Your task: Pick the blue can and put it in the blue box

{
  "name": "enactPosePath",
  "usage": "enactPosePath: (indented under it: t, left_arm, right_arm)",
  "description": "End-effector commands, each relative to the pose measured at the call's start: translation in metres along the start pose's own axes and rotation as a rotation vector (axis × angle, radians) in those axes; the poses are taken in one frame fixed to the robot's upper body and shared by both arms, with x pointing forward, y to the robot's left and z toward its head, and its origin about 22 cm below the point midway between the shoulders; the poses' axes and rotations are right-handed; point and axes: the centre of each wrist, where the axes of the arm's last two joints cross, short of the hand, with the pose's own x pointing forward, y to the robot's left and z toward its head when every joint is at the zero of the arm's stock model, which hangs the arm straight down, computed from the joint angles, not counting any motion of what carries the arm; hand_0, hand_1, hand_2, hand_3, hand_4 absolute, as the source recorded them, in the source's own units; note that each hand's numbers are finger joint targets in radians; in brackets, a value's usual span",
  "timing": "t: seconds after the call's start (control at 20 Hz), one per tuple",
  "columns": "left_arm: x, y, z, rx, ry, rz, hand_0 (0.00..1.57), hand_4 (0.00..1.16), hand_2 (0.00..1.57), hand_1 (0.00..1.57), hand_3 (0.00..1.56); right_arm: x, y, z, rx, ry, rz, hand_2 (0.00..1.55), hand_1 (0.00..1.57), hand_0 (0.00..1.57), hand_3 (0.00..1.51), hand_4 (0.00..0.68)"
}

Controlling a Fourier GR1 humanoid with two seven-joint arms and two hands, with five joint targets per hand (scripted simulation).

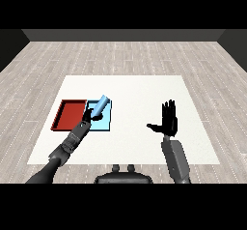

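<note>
Head view: left hand [89, 117] curls round the tilted blue can [99, 106] over the blue tray [107, 123] — right hand [168, 120] raised, fingers spread.

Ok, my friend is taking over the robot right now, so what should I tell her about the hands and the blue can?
Left robot hand: curled round the blue can, holding it tilted over the light blue tray.
Right robot hand: open, fingers straight, holding nothing, raised over the white table.
Red tray: beside the blue one, on its left.
Done: can picked up and brought to the blue tray.
Left: lower the can into the tray, probably, then let go.
</note>
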Motion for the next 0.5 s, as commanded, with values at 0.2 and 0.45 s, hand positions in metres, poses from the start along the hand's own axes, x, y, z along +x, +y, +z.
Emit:
enactPosePath:
  t: [0.2, 0.45]
  left_arm:
    - [-0.021, -0.002, 0.000, 0.054, 0.189, 0.061, 1.45, 0.61, 1.28, 1.45, 0.00]
    - [-0.026, 0.024, -0.010, -0.014, 0.169, 0.019, 0.00, 0.00, 0.00, 0.00, 0.00]
  right_arm:
    - [-0.014, -0.006, 0.000, -0.010, 0.019, 0.023, 0.00, 0.00, 0.00, 0.00, 0.000]
    - [0.012, -0.011, -0.009, -0.032, 0.007, 0.028, 0.00, 0.00, 0.00, 0.00, 0.000]
